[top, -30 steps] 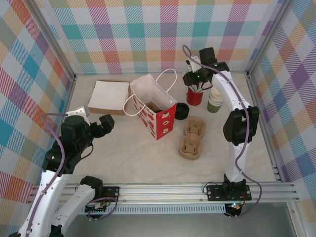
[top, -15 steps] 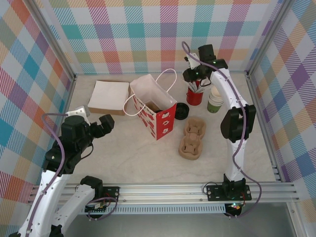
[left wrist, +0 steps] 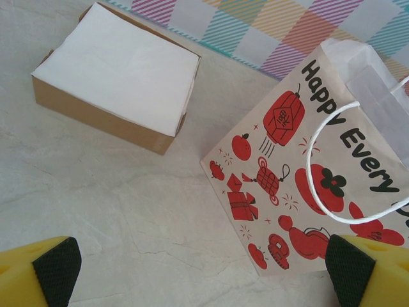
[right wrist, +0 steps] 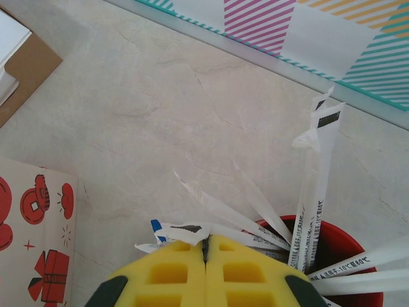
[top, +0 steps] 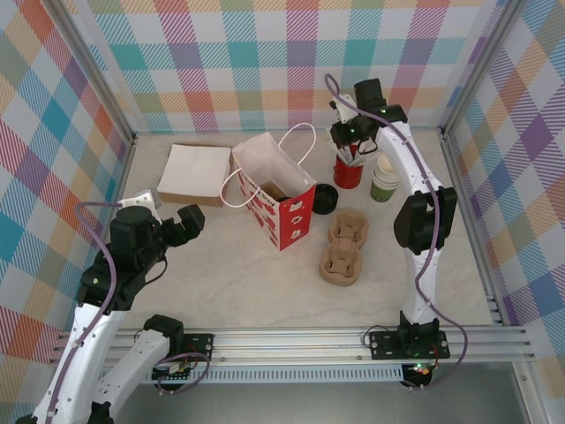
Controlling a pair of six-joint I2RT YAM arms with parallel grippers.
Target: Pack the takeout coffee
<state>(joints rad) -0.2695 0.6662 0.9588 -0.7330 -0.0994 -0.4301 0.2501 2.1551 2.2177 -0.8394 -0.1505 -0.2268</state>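
The right hand (right wrist: pixel 206 246) has just closed. A second ago its yellow fingers stood partly apart above the red cup (top: pixel 348 174) of wrapped straws (right wrist: pixel 316 166); now they meet in a thin line, right over the straws. The torn paper end of one straw reaches this line, but I cannot tell if it is really pinched or only lies against the fingers. The arm itself has moved very little during this second.

The left hand (left wrist: pixel 201 272) has not changed. It stays fully wide, high over the worktop (top: pixel 238 265), and holds nothing. It looks toward the red paper bag (top: pixel 287 216) and the flat box (top: pixel 196 172) beside it.

About the takeout coffee: a dark shape sits inside the open mouth of the bag, and I judge it may be the lidded cup, but it is too small to be sure. The stack of lidless green cups (top: pixel 385 181) stands just beside the red cup, and a loose black lid (top: pixel 325 198) lies near the foot of the bag.

For the task, I think this closing means the robot is now collecting a straw to go with the drink. If the grip is good, the next move would need a straight lift, so the other straws are not pulled out.
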